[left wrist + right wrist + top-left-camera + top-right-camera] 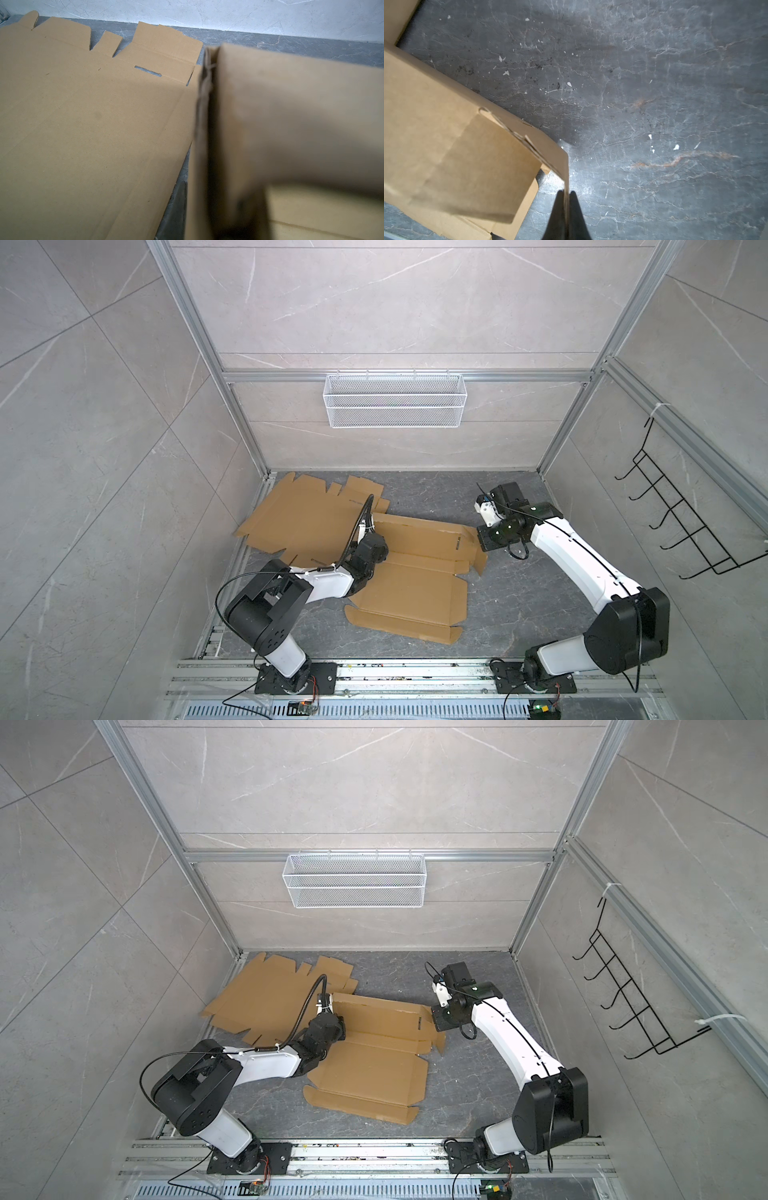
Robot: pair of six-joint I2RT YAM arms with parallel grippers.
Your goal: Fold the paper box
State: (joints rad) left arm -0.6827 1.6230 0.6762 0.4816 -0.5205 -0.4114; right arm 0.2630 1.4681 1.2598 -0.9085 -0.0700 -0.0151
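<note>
The paper box (415, 585) (374, 1069) is a brown cardboard blank lying mid-floor, with its rear wall raised. My left gripper (375, 536) (332, 1013) is at the left end of that wall. In the left wrist view the blurred doubled wall (291, 114) fills the space at the jaws, and only one finger shows, just left of it. My right gripper (477, 537) (432, 1017) (566, 194) is at the right end. Its dark fingers (576, 207) are shut on the thin edge of a side flap (554, 153).
A second flat cardboard blank (303, 514) (266, 994) (83, 114) lies at the back left, partly under the box. A white wire basket (395, 400) hangs on the back wall and a black hook rack (685, 506) on the right wall. Aluminium rails (415, 672) run along the front.
</note>
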